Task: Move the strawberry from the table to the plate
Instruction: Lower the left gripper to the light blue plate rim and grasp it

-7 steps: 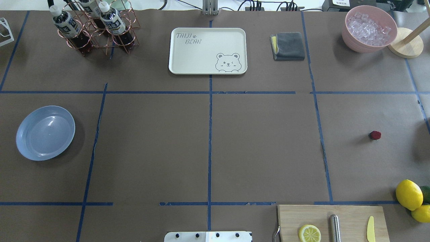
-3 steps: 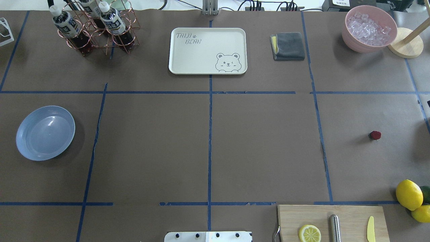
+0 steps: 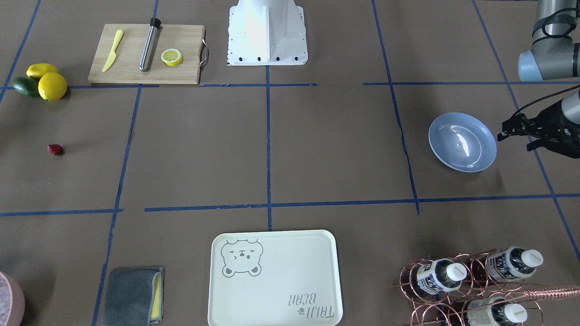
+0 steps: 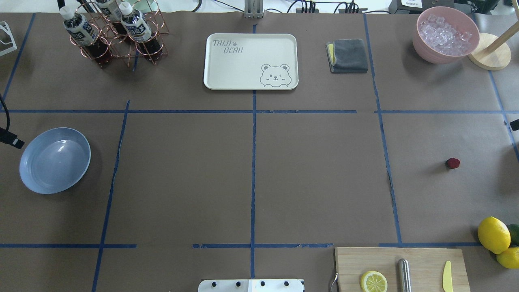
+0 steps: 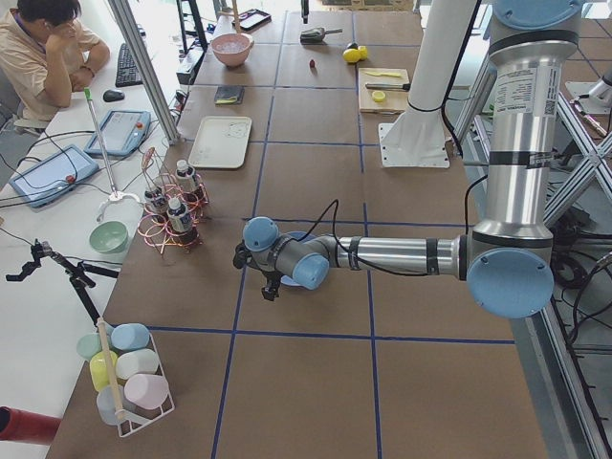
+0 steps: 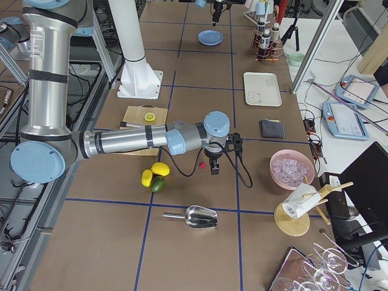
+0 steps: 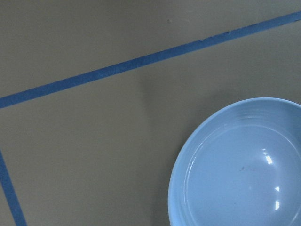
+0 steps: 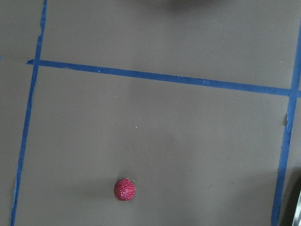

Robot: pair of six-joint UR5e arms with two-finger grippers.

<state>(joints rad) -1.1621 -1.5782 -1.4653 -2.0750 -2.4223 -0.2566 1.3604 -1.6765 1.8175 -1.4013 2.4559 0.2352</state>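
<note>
The strawberry [image 4: 453, 163] is a tiny dark-red berry lying alone on the brown table [image 4: 316, 174] at the right; it also shows as the strawberry [image 3: 55, 150] and low in the right wrist view as the strawberry [image 8: 124, 189]. The pale blue plate [image 4: 54, 160] sits bare at the far left. My left gripper [image 3: 514, 140] hovers just beyond the plate [image 3: 462, 141], its fingers apart and holding nothing. My right gripper [image 6: 213, 168] hangs close beside the strawberry [image 6: 202, 164]; it is open.
A cutting board [image 4: 425, 259] with a lemon half [image 4: 373, 281], a steel rod and a yellow knife lies at the near right. Whole lemons [image 4: 493, 235] lie beside it. A bear tray [image 4: 250, 61], grey cloth [image 4: 348, 55], ice bowl [image 4: 445, 34] and bottle rack [image 4: 113, 34] line the far side.
A dark part of the left arm has come in at the overhead view's left edge beside the plate, and a dark sliver shows at the right edge. Strawberry and plate have not moved.
</note>
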